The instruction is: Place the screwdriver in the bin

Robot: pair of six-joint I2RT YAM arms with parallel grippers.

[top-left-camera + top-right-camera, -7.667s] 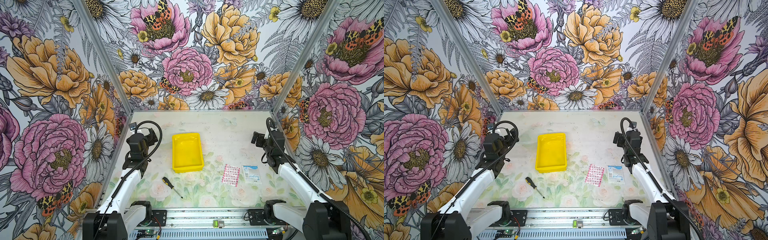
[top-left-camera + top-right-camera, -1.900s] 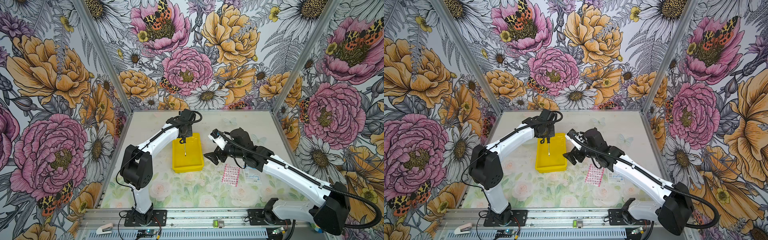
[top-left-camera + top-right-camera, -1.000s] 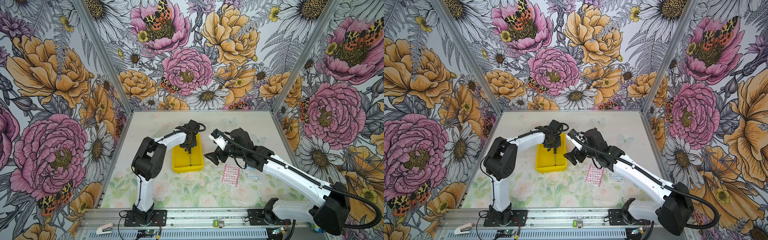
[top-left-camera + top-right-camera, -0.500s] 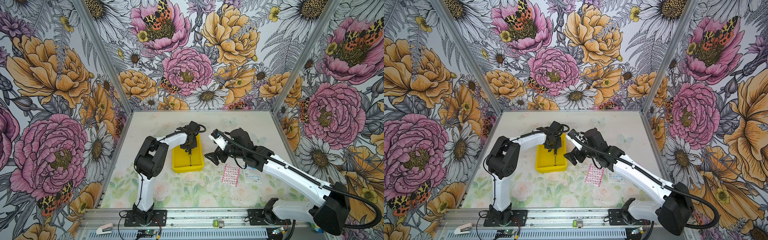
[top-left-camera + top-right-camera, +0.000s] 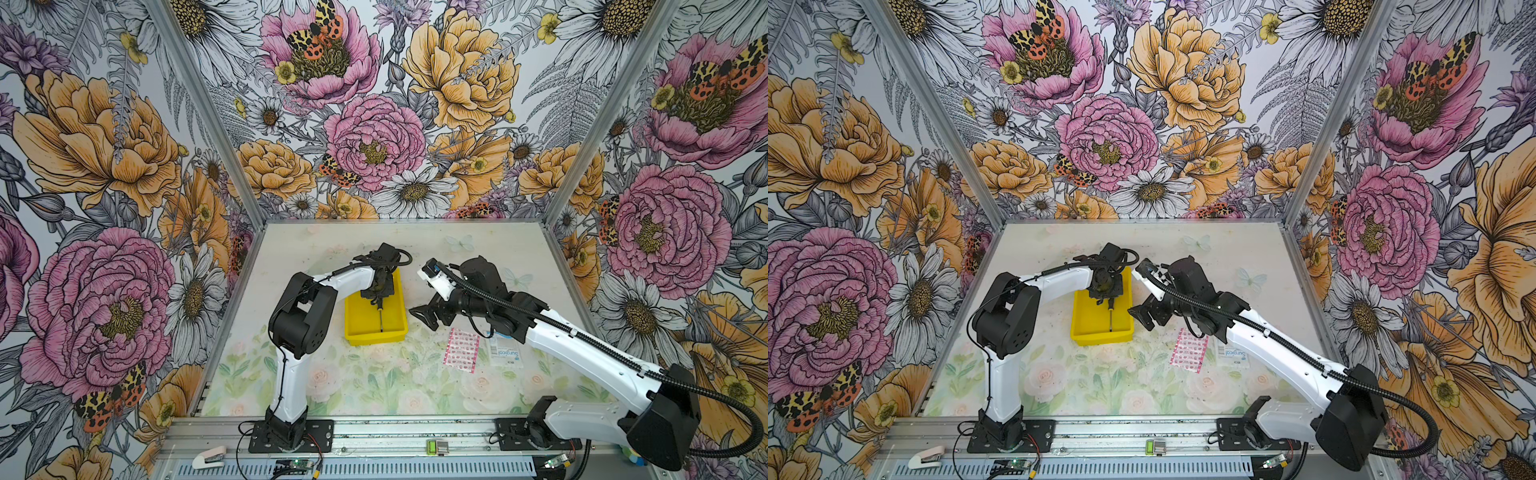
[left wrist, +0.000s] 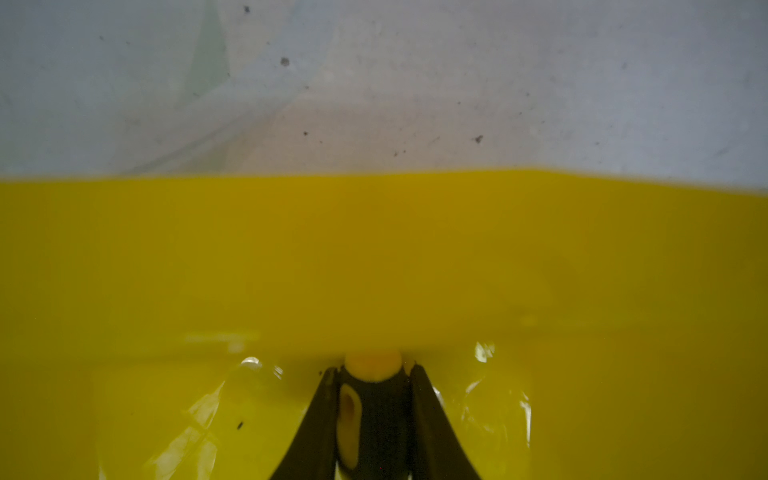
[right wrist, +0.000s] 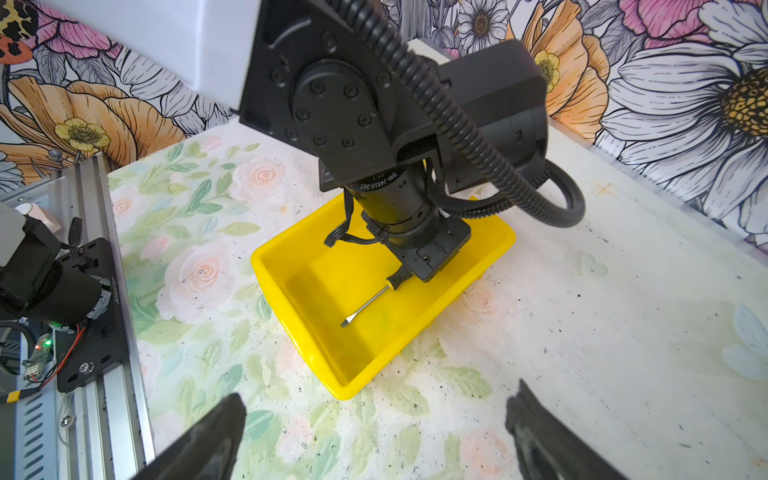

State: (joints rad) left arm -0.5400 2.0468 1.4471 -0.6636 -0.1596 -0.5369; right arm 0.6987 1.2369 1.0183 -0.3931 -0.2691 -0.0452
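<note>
L gripper (image 5: 377, 296) is pinching the screwdriver (image 7: 365, 307) handle inside the bin (image 5: 353, 332), while R gripper (image 7: 378, 399) is hanging spread just beside, w/ a "Surgical" packet (image 5: 505, 353) behind it.

I worked in a laboratory robot cell: flower-printed walls (image 5: 124, 166) closed my table (image 5: 374, 386) on three sides, my two arm bases (image 5: 291, 436) were bolted to an aluminium rail (image 5: 415, 435), and a bare circuit board (image 5: 296, 462) with wires lay near it.
</note>
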